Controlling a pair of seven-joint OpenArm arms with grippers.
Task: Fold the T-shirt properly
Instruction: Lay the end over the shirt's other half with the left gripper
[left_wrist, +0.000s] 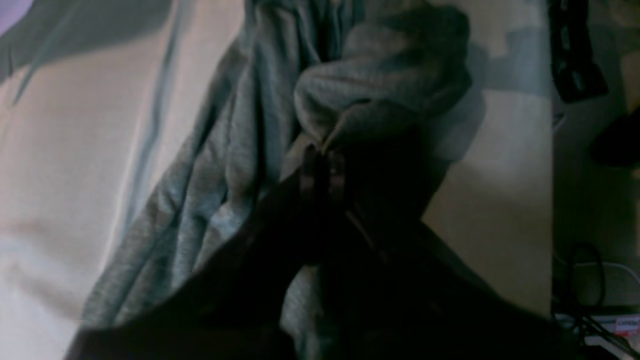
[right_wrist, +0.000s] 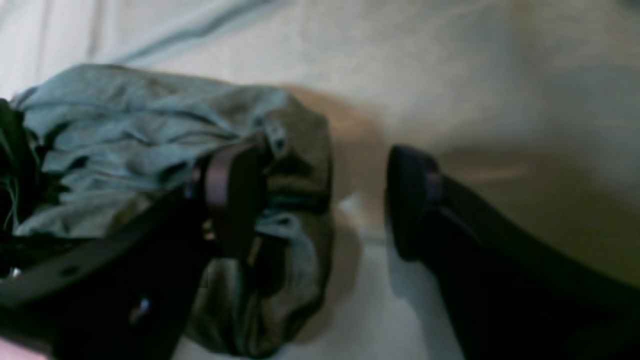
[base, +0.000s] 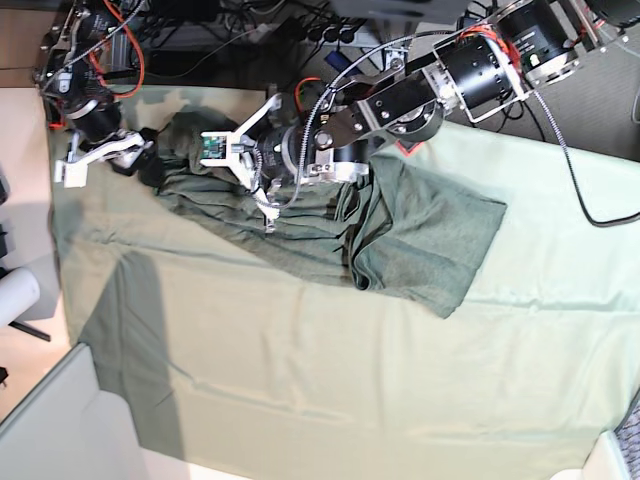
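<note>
The T-shirt (base: 420, 235) lies wrinkled and dark olive on the pale green table cloth (base: 300, 380), stretched from the back left toward the right. My left gripper (left_wrist: 322, 162) is shut on a bunched fold of the T-shirt (left_wrist: 380, 85); in the base view the left gripper (base: 262, 195) stands over the shirt's middle. My right gripper (right_wrist: 322, 200) is open at the end of the T-shirt (right_wrist: 125, 140), with one finger over the fabric and the other over bare cloth. In the base view the right gripper (base: 140, 160) is at the shirt's far-left end.
Cables and gear (base: 200, 40) crowd the back edge behind both arms. A white roll (base: 15, 295) sits off the table's left side, and a pale board (base: 60, 420) lies at the front left corner. The table cloth (right_wrist: 500, 75) spreads right of the right gripper.
</note>
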